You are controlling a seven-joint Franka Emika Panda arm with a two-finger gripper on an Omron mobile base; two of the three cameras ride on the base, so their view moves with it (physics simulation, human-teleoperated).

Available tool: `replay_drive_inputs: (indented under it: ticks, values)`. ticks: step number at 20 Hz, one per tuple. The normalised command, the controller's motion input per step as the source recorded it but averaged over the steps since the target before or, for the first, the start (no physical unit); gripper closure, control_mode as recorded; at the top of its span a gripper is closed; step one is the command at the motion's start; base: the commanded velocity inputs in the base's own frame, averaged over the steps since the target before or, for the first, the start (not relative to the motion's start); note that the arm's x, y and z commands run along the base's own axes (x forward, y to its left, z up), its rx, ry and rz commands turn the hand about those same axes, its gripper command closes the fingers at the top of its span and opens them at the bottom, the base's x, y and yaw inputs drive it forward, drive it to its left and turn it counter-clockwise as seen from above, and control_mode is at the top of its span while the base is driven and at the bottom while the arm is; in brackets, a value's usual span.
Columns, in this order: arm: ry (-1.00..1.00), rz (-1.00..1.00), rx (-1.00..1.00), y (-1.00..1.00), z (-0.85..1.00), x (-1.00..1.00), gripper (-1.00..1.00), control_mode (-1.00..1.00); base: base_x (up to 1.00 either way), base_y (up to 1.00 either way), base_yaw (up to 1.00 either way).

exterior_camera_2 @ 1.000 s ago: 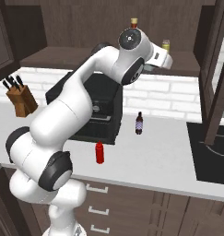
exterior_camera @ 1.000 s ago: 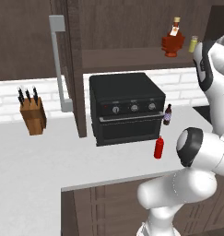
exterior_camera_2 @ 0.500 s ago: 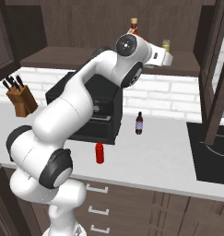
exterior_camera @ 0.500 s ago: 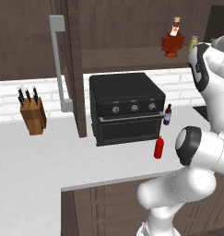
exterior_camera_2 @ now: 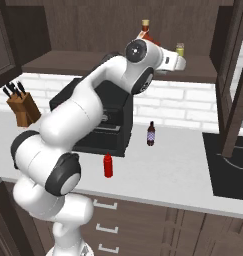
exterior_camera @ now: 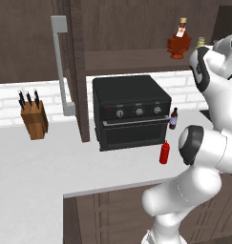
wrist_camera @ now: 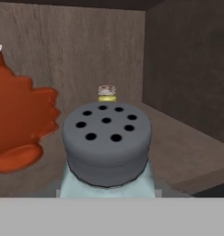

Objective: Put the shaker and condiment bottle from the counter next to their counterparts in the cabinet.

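Observation:
The pale blue-grey shaker (wrist_camera: 107, 138) with its holed grey cap sits right in front of the hand camera, and my gripper (exterior_camera_2: 182, 63) is shut on it, raised to the cabinet shelf (exterior_camera_2: 68, 60). My fingertips are hidden behind the shaker. Straight beyond it on the shelf stands the small yellow-green shaker (wrist_camera: 107, 92), and the squat red-brown bottle (wrist_camera: 16, 124) is to its left. The slim red squeeze bottle (exterior_camera: 164, 152) stands upright on the counter in front of the oven's right corner.
A black countertop oven (exterior_camera: 131, 112) sits under the shelf, with a small dark brown bottle (exterior_camera: 173, 119) at its right. A knife block (exterior_camera: 34, 119) stands far left. The open cabinet door carries a grey bar handle (exterior_camera: 60, 66). A dark cooktop (exterior_camera_2: 233, 160) lies to the right.
The hand has crept a little further toward the shelf and the yellow-green shaker, carrying the shaker. Nothing on the counter has moved.

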Motion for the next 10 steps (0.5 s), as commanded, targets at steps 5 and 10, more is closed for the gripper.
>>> replay_drive_inputs:
  ticks: [5,10]
  values:
    - [0.01,0.00,-0.05,0.00,0.00,0.28,1.00,-1.00,0.00,0.00,0.00]
    - [0.00,0.00,-0.02,-0.04,0.00,0.11,1.00,-1.00,0.00,0.00,0.00]
